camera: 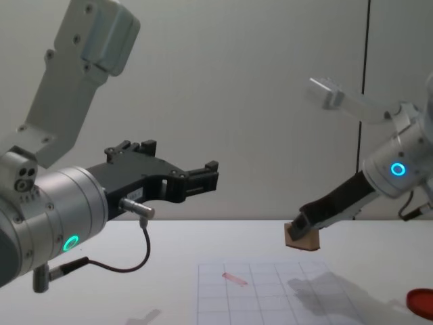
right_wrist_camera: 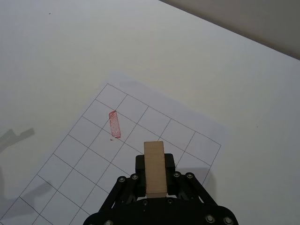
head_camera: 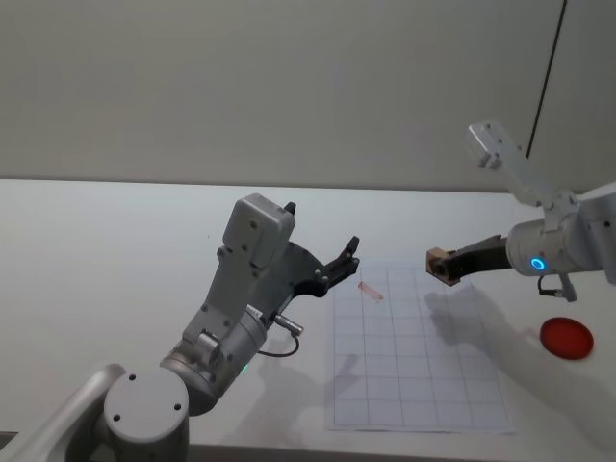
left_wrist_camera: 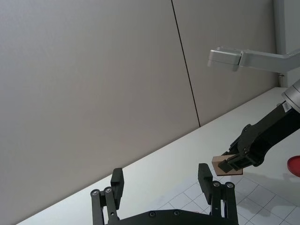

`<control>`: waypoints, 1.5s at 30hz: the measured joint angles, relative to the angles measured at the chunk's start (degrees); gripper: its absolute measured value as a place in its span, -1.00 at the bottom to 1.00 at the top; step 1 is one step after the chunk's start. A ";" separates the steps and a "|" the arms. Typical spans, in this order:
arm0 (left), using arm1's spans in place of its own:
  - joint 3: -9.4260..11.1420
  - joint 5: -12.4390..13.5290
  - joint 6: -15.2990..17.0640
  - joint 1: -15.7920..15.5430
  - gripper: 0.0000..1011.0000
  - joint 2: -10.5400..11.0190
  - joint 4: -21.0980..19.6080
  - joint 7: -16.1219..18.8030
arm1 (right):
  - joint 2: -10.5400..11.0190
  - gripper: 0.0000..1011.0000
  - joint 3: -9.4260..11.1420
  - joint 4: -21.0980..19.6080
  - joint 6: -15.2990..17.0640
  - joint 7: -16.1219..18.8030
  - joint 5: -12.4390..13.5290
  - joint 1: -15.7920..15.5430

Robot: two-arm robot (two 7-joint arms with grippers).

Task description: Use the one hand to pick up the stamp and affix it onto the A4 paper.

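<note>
**Wooden stamp hanging in the right gripper over the paper**

Wooden and tan, the stamp [head_camera: 440, 266] is sitting between the two black fingers of the right gripper [head_camera: 449, 268], which is closing tight on its sides; the block's long end is sticking out past the fingertips in the right wrist view. The right arm is reaching in from the right side of the table [head_camera: 115, 250] and is holding the stamp in the air above the far right part of the paper [head_camera: 414, 366]; the chest view is showing a clear gap between block and sheet, and a shadow is falling on the grid beneath it. One red mark [head_camera: 371, 291] is lying on the paper near its far left corner, well apart from the stamp. A red pad [head_camera: 565, 338] is resting on the table just to the right of the paper. The left gripper [head_camera: 342, 260] is hovering raised above the table to the left of the paper, its fingers spreading wide and gripping nothing.
</note>
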 joint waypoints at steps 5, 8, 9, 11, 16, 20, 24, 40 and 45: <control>0.00 0.00 0.00 0.00 0.98 0.00 0.00 0.00 | -0.44 -0.57 -0.17 0.86 0.47 0.14 -0.10 1.00; 0.00 0.00 0.00 0.00 0.98 0.00 0.00 0.00 | -0.74 -0.57 -0.20 1.23 0.81 0.14 -0.02 1.62; 0.00 0.00 0.00 0.00 0.98 0.00 0.00 0.00 | -0.74 -0.57 -0.20 1.23 0.81 0.14 -0.02 1.62; 0.00 0.00 0.00 0.00 0.98 0.00 0.00 0.00 | -1.00 -0.57 -0.21 1.55 1.14 0.12 0.24 2.14; 0.00 0.00 0.00 0.00 0.98 0.00 0.00 0.00 | -1.63 -0.57 -0.20 2.43 2.13 -0.11 1.18 3.24; 0.00 0.00 0.00 0.00 0.98 0.00 0.00 0.00 | -2.20 -0.57 -0.33 3.33 2.85 -0.43 1.98 3.97; 0.00 0.00 0.00 0.00 0.98 0.00 0.00 0.00 | -2.78 -0.57 -0.63 4.59 3.34 -0.80 2.75 4.57; 0.00 0.00 0.00 0.00 0.98 0.00 0.00 0.00 | -3.69 -0.57 -2.29 8.79 0.04 -1.62 3.42 4.65; 0.00 0.00 0.00 0.00 0.98 0.00 0.00 0.00 | -3.84 -0.57 -2.69 9.93 -1.38 -1.94 3.37 4.50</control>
